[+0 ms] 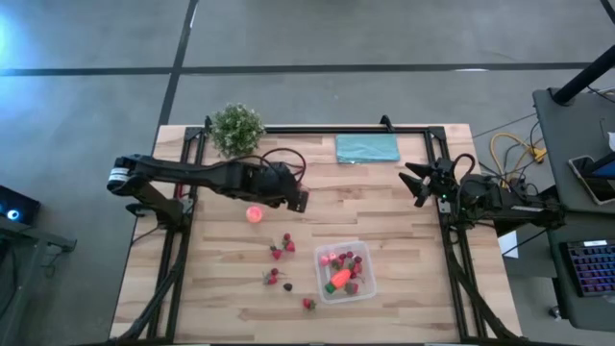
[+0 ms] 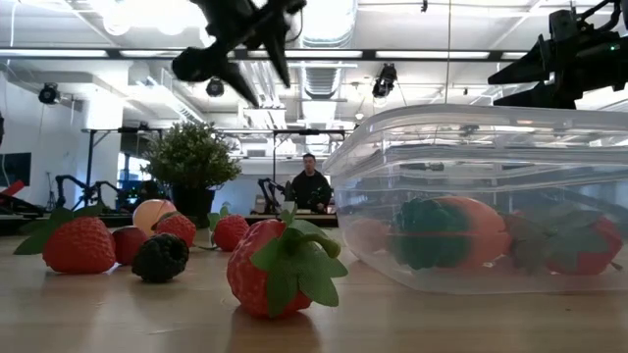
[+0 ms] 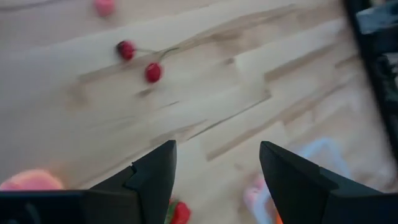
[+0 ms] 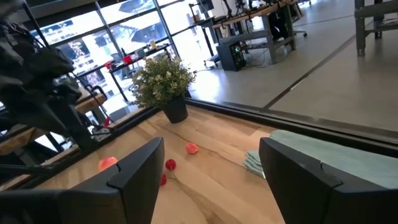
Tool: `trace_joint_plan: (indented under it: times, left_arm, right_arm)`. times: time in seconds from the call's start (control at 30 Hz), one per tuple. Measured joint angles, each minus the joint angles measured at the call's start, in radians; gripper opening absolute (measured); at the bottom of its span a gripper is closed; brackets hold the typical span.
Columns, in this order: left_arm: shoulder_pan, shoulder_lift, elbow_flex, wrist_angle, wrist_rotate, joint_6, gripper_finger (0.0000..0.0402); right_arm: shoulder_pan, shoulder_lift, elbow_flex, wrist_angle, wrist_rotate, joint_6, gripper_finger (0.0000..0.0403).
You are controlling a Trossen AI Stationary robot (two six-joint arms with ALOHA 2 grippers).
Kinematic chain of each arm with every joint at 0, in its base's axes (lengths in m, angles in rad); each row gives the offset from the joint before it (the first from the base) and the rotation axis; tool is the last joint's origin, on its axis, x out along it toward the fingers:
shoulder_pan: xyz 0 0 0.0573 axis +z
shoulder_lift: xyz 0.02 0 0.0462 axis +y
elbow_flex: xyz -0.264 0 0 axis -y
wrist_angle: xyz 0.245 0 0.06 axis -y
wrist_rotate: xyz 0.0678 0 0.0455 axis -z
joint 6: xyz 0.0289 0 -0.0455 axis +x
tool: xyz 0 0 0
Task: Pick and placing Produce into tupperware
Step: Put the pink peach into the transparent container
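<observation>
Strawberry (image 2: 278, 267) lies closest on our desk (image 1: 384, 202), waiting. Our left gripper (image 1: 300, 201) hangs above the peach ball (image 1: 255, 214), jaws spread, empty — our right gripper (image 1: 419, 183) is open and empty too. Tupperware (image 1: 346, 273) holds some produce.

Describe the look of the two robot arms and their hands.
Both arms are dark, near-black jointed links. The left arm has a pale band at its shoulder end and a thin dark cable looping near its wrist. The left hand has two flat, wedge-shaped black fingers. The right hand has the same angular dark fingers. The right arm carries dark cabling.
</observation>
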Motion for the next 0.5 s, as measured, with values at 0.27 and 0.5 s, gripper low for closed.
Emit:
trace_joint_plan:
  times: [0.27,0.5]
  left_arm:
    - [-0.001,0.000,0.059,0.003,0.000,0.053,0.0123]
    - [-0.002,0.002,0.043,0.003,-0.003,0.049,0.0092]
  right_arm:
    - [0.000,0.000,0.000,0.000,0.000,0.000,0.0252]
    - [0.000,0.000,0.000,0.000,0.000,0.000,0.0253]
